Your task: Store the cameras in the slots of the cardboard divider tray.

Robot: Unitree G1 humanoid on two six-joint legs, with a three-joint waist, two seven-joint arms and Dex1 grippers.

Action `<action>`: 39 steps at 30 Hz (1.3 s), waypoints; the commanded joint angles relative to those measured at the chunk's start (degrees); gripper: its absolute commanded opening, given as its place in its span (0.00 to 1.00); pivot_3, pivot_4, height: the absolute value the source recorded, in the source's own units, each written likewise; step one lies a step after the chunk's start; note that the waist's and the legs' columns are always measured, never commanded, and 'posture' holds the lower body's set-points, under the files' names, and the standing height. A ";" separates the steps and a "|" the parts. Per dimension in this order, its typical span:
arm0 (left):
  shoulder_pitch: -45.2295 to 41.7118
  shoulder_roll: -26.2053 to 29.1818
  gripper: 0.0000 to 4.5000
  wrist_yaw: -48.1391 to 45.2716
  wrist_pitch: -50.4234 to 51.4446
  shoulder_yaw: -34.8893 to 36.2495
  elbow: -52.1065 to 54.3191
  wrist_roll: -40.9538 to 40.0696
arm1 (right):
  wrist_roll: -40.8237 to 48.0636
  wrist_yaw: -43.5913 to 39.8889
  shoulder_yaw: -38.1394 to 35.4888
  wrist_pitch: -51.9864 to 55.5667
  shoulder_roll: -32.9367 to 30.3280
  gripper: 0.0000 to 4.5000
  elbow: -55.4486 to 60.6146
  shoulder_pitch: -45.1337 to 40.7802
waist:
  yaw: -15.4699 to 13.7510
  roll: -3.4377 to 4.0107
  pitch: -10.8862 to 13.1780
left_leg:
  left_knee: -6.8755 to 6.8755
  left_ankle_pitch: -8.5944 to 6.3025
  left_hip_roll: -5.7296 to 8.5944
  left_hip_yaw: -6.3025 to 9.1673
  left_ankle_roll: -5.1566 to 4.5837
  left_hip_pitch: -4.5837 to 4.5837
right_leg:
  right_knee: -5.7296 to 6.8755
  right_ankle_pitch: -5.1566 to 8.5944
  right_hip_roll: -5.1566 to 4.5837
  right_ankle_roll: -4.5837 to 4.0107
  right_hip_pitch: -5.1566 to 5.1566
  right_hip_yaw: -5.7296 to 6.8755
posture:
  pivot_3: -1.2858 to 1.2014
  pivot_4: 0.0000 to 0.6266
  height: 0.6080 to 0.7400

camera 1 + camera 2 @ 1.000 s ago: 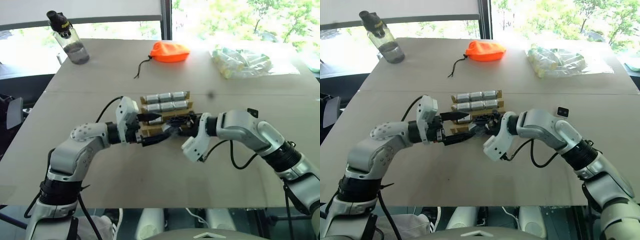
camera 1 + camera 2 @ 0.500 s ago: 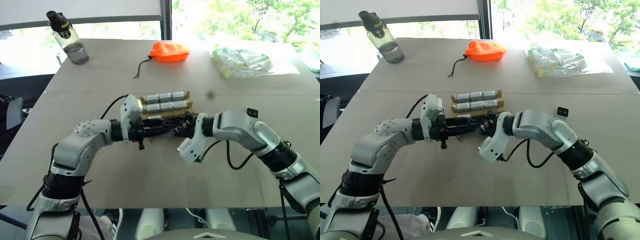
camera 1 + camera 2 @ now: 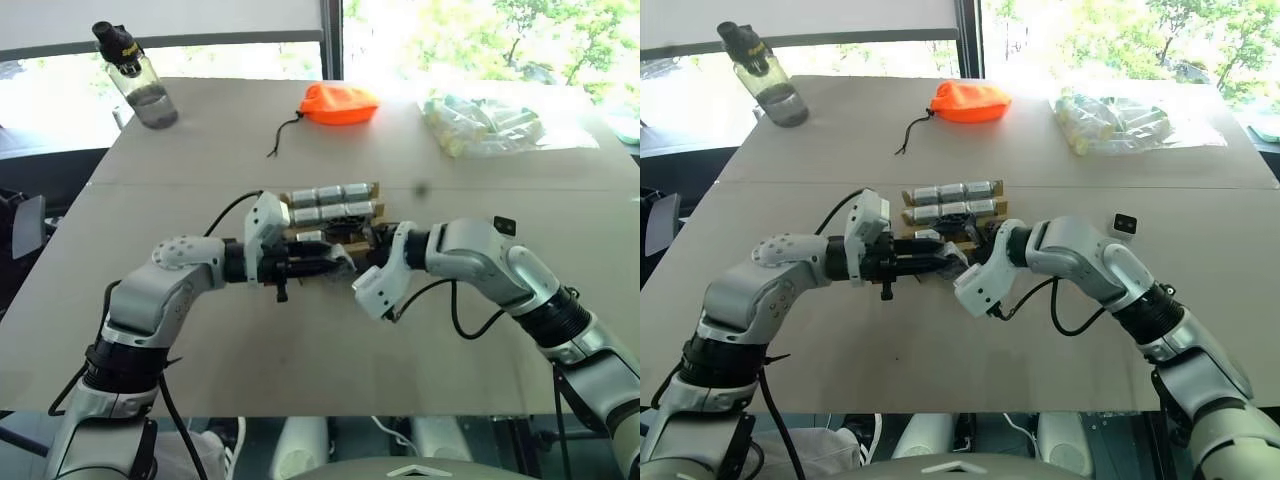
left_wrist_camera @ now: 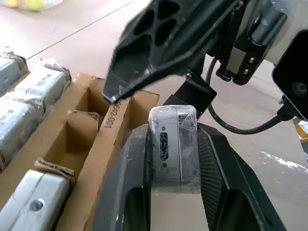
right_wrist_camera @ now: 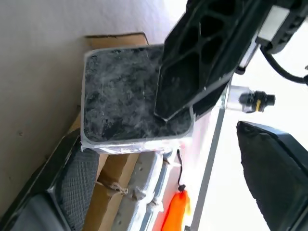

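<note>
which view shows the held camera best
The left wrist view: the camera sits clamped between the left gripper's fingers. The right wrist view shows its black face; the eye views show a speck.

A camera with a dark, wrapped face is held clear of the cardboard tray, the left end effector clamping it. One padded right finger is standing beside it, the other well apart. An orange pouch is lying beyond.

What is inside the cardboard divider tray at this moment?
The tray holds two back rows of silver cameras, three apiece, and one more in the third row. The nearest slots look empty; the grippers cover part of the front.
</note>
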State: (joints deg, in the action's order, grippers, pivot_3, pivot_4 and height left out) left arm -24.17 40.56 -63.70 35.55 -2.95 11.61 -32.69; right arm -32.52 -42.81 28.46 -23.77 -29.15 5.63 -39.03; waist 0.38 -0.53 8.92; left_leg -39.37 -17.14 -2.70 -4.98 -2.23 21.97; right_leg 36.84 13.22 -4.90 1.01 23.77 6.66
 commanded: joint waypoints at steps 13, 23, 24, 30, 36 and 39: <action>-19.22 0.54 0.16 -15.31 -19.73 -6.36 -21.53 12.86 | 48.68 -4.51 -26.04 45.34 4.56 0.99 22.05 36.65 | -1.04 -0.01 0.00 | -0.03 0.00 0.16 -0.09 -0.01 0.01 | 0.01 0.00 0.04 -0.01 -0.07 0.09 | 0.52 0.24 0.89; -27.82 -6.75 0.16 -14.91 -30.12 -10.87 -37.70 22.93 | 56.50 -2.95 -31.33 38.92 6.92 0.99 25.24 47.84 | -1.28 -0.08 -0.01 | -0.04 -0.02 0.23 -0.02 -0.04 0.03 | 0.00 0.00 0.02 0.01 -0.07 0.10 | 0.52 0.24 0.89; -27.95 -7.08 0.16 -14.89 -30.52 -11.02 -38.01 23.43 | 57.02 -2.50 -31.54 39.07 6.99 0.99 25.19 48.05 | -1.22 -0.08 -0.01 | -0.04 -0.02 0.23 -0.02 -0.04 0.02 | 0.01 0.00 0.02 0.01 -0.07 0.08 | 0.52 0.24 0.89; -27.33 -8.06 0.16 -14.62 -28.46 -11.98 -36.69 25.65 | 56.28 -1.81 -30.72 36.84 6.82 0.99 24.78 50.90 | -1.42 -0.13 -0.05 | -0.06 -0.01 0.24 0.24 -0.05 -0.01 | 0.06 0.00 0.00 0.01 -0.09 0.07 | 0.52 0.24 0.89; -26.79 -6.71 0.16 -15.06 -25.03 -12.12 -35.48 26.85 | 56.94 -1.34 -30.75 35.72 7.01 0.99 24.18 50.89 | -1.25 -0.14 -0.10 | -0.07 -0.01 0.25 0.30 -0.06 -0.12 | 0.11 0.00 0.00 0.01 -0.17 0.04 | 0.52 0.24 0.89; -26.55 -8.19 0.16 -13.64 -23.42 -10.90 -34.21 25.42 | 56.99 -1.57 -30.49 35.06 6.99 0.99 23.54 51.08 | -1.26 -0.14 -0.10 | -0.07 -0.02 0.24 0.31 -0.06 -0.12 | 0.13 0.01 0.00 0.01 -0.17 0.04 | 0.52 0.24 0.89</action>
State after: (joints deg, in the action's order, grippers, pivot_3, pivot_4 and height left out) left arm -51.40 32.85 -78.14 11.14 -13.75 -23.82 -7.45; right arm 23.40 -44.45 -1.99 12.86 -22.10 28.53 12.01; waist -0.87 -0.67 8.82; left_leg -39.45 -17.15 -2.46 -4.66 -2.29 21.85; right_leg 36.97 13.23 -4.90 1.02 23.60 6.70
